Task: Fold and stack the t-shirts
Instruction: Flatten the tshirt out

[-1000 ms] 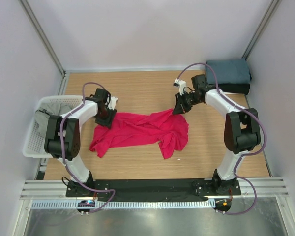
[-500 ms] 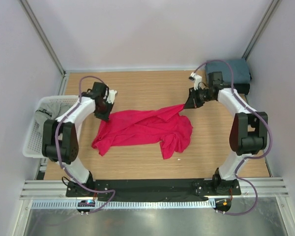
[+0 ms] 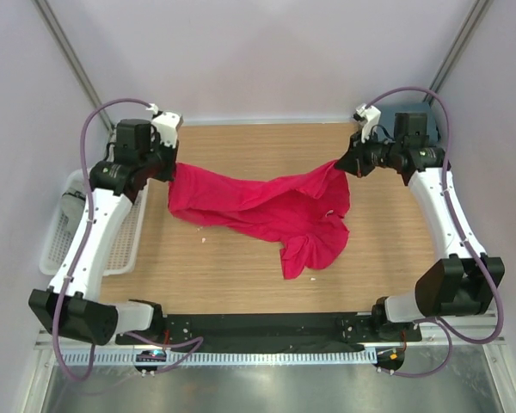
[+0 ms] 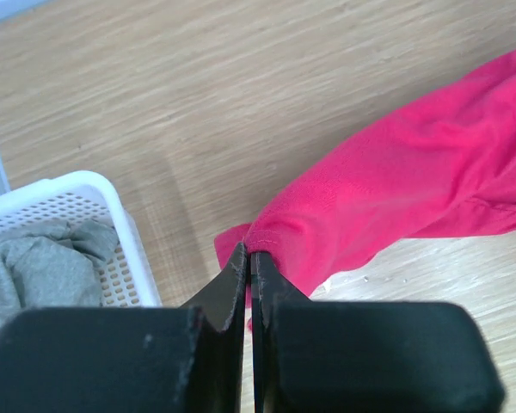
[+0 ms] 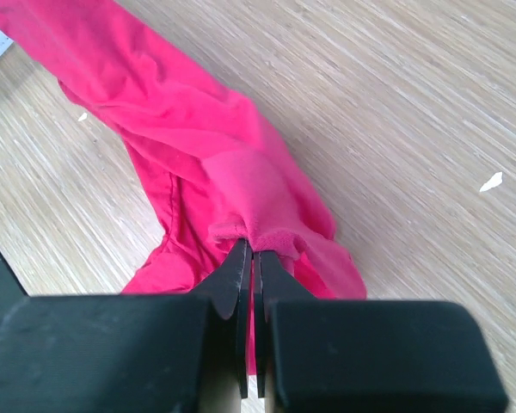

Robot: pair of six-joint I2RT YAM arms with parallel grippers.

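The crimson-red t-shirt (image 3: 267, 211) hangs stretched between both grippers above the wooden table, its lower part drooping to the table at the front right. My left gripper (image 3: 170, 168) is shut on its left edge (image 4: 275, 237). My right gripper (image 3: 340, 165) is shut on its right edge (image 5: 258, 232). A light grey t-shirt (image 4: 34, 267) lies in the white basket (image 3: 95, 258) at the left. The slate-blue t-shirt (image 3: 417, 116) lies folded at the back right, mostly hidden behind my right arm. The black t-shirt is not visible.
The white mesh basket (image 4: 112, 224) stands against the table's left edge, under my left arm. Small white specks (image 5: 492, 181) lie on the wood. Grey walls close in the table on three sides.
Both grippers have risen and moved apart toward the back corners, lifting and stretching the red t-shirt off the table. The shirt's right part has shifted right.
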